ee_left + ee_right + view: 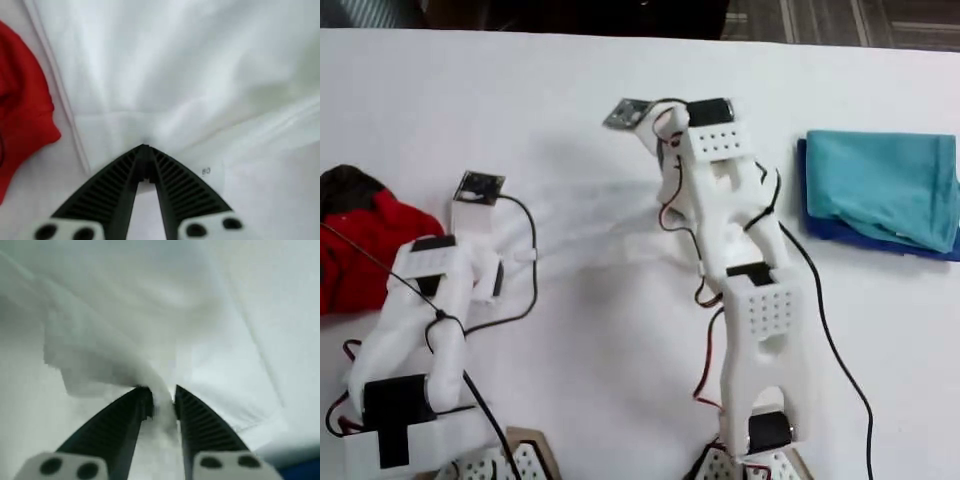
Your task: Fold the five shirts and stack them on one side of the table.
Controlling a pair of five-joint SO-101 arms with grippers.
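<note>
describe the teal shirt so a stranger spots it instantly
On the white table, find the edge beside the right arm. The teal shirt lies folded there on top of a dark blue shirt; the red shirt opposite is crumpled.

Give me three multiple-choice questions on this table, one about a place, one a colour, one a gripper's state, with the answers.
1. Where does the red shirt lie?
A. beside the left arm
B. beside the right arm
C. folded in the middle

2. Which colour tops the folded stack?
A. red
B. teal
C. white

3. The right gripper is:
A. open
B. shut on the white shirt
C. shut on a black sock

Answers: 1 A, since the left wrist view also shows red cloth close by. 2 B, since the teal shirt lies over the blue shirt. 3 B, since white fabric is pinched between its jaws.
</note>
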